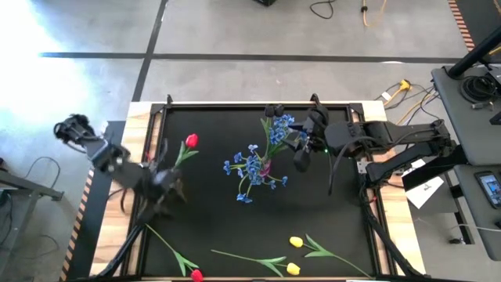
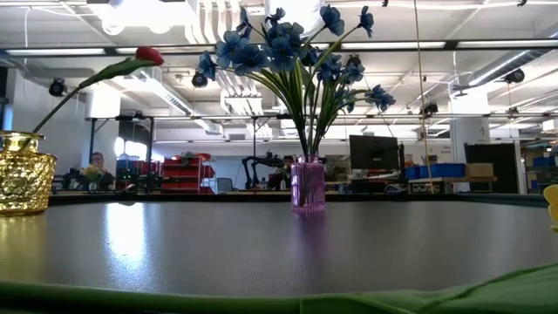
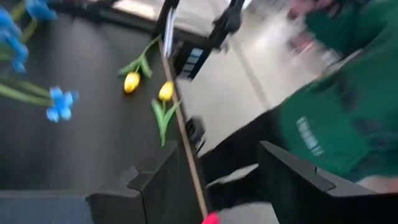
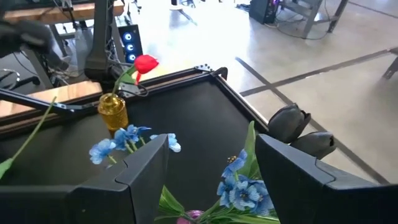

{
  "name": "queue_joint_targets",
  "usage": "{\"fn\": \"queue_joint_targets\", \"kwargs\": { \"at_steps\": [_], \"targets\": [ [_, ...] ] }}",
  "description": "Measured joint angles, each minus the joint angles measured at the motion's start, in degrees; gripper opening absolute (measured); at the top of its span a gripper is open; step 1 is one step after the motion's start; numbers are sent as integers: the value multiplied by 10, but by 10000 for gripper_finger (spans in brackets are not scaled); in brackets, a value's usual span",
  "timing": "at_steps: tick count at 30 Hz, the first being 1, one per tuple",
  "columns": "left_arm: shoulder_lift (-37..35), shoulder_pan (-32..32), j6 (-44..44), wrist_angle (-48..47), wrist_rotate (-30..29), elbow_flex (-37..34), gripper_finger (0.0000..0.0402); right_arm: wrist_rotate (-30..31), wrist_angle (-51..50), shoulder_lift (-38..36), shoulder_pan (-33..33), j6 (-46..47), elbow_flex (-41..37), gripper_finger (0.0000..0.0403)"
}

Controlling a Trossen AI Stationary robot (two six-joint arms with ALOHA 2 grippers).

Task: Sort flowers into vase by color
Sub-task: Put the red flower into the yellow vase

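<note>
At the near edge of the black table (image 1: pixel 219 227), several flowers lie flat on the mat. A red tulip (image 1: pixel 196 275) lies at the near left with its stem running back toward the left arm. To its right two yellow tulips lie close together: one (image 1: pixel 292 269) right at the near edge, the other (image 1: pixel 296 242) just behind it, each with long green leaves spread beside it.

Farther in, at the left side of the table, the left gripper (image 1: pixel 174 188) hovers over the mat with its claw spread wide and nothing between the fingers (image 3: pixel 155 186). Just beyond it stands a gold vase (image 2: pixel 24 181) with a single red tulip (image 1: pixel 191 141) leaning out of it toward the right.

In the middle of the table a slim purple vase (image 2: pixel 307 185) stands upright, holding a full bunch of blue flowers (image 1: pixel 252 166) that fan out on all sides.

Behind and to the right of that bunch, the right gripper (image 1: pixel 302 150) hangs above the blossoms, its claw also wide and holding nothing. Just beyond it, near the far edge, a dark-headed bloom (image 4: pixel 292 123) shows beside a few more blue blossoms.

In the left wrist view, a person in a green top (image 3: pixel 348 112) stands off the table's edge.
</note>
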Motion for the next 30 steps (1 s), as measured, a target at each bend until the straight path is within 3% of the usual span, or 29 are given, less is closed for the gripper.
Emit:
{"fn": "queue_joint_targets", "kwargs": {
  "at_steps": [5,8,13,19,30],
  "targets": [
    [68,-115,-7,-12,-108,0,203,0,0,0,-13,-21,0,233],
    [120,-140,-19,-16,-118,0,203,0,0,0,-16,-26,0,233],
    [224,-169,-37,-17,-31,0,203,-1,-1,0,-15,-45,0,233],
    [342,-189,14,-18,42,0,203,-4,-9,0,-15,-44,0,233],
    [447,-198,87,-33,61,23,203,-5,-22,0,-15,-43,0,233]
  ]
}}
